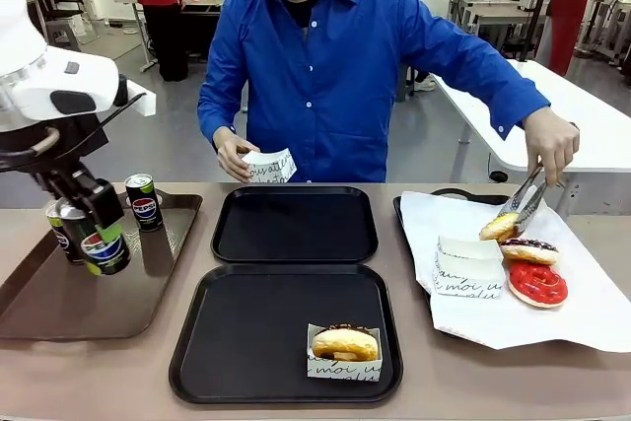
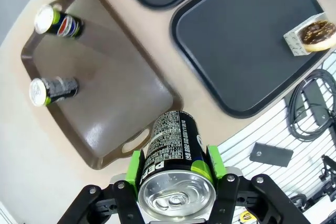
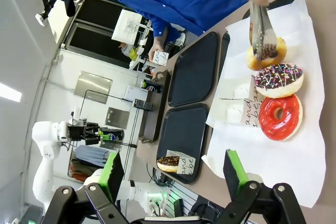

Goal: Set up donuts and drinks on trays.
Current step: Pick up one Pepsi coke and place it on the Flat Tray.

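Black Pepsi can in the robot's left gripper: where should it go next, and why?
Probably sideways toward the far black square tray, which holds nothing yet. The left gripper grips the slim black Pepsi can, held above the long brown tray.

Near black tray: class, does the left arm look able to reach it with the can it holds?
Probably yes. The left end effector grips the can above the brown tray, beside the near black tray, whose left side lies bare; its donut sits at the right.
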Controlling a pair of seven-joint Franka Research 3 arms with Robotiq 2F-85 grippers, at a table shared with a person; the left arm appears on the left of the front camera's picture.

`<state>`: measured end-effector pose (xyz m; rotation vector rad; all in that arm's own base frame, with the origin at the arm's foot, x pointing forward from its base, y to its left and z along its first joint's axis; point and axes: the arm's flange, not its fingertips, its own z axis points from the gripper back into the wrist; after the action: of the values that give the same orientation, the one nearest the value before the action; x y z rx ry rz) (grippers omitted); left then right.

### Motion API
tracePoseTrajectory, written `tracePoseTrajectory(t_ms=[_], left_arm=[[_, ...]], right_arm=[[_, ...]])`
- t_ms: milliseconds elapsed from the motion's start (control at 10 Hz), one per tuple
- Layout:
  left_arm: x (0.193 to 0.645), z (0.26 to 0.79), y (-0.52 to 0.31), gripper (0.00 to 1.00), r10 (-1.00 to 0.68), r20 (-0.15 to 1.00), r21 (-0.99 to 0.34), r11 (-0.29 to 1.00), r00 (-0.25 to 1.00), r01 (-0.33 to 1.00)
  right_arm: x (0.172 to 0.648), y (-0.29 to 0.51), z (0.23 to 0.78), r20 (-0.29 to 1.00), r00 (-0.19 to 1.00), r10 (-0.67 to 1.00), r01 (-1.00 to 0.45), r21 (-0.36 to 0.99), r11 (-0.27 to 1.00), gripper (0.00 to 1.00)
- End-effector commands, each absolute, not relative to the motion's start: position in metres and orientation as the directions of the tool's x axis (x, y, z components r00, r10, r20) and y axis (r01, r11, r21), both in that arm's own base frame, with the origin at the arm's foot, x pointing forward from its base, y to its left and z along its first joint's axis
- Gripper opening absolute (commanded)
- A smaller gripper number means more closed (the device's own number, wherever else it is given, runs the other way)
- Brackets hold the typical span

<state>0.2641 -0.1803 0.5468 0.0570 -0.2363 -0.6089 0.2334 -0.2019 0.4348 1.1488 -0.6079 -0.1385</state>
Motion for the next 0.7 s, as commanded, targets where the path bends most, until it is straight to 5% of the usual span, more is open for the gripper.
tracePoseTrajectory(t_ms=[0, 600], left_arm=[[0.276, 0.550, -0.228, 0.59, -0.595, 0.228, 0.146, 0.804, 0.771, 0.577], [0.313, 0.517, -0.312, 0.59, -0.666, 0.272, 0.024, 0.726, 0.695, 0.687]], right_arm=[[0.234, -0.203, 0.434, 0.394, 0.825, -0.406, -0.220, 0.885, 0.411, 1.00], [0.234, -0.203, 0.434, 0.394, 0.825, -0.406, -0.220, 0.885, 0.411, 1.00]])
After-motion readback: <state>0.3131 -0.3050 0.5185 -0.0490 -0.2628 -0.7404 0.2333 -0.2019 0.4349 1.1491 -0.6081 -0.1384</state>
